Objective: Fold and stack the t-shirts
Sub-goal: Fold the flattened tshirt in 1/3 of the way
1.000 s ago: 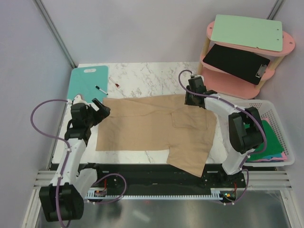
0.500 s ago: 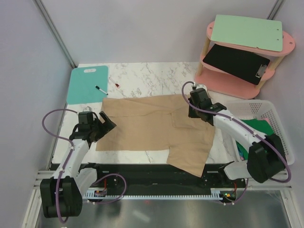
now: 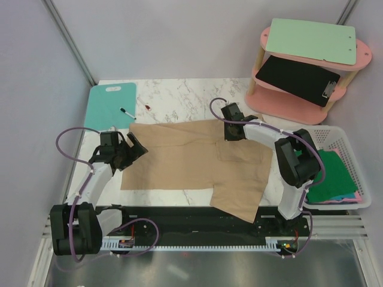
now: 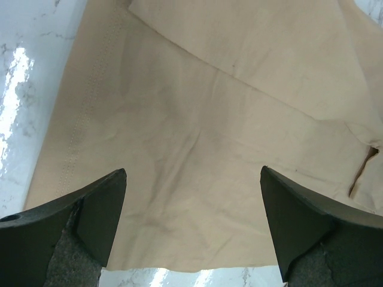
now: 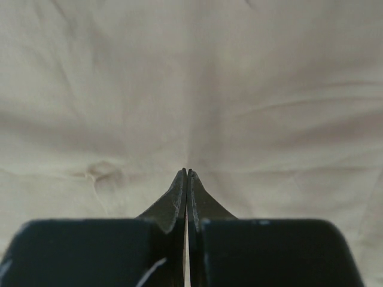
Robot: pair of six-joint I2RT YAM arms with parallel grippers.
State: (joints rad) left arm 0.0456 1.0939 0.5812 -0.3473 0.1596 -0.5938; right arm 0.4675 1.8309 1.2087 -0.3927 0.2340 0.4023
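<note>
Marble table (image 3: 179, 92) is covered across its middle by the tan t-shirt (image 3: 179, 158), one part draped over the near edge. Folding is judged barely begun. The right gripper (image 5: 187, 174) is shut at the shirt's far edge; whether cloth is pinched cannot be made out. The left gripper (image 3: 133, 147) is held wide open and empty over the left edge, where a grip is needed next. Other t-shirts (image 3: 332, 179) are half hidden in the basket (image 3: 353, 203).

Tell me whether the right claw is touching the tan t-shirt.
Touching. Right wrist view: the right claw, shut, presses into the tan t-shirt, creases converging there.
</note>
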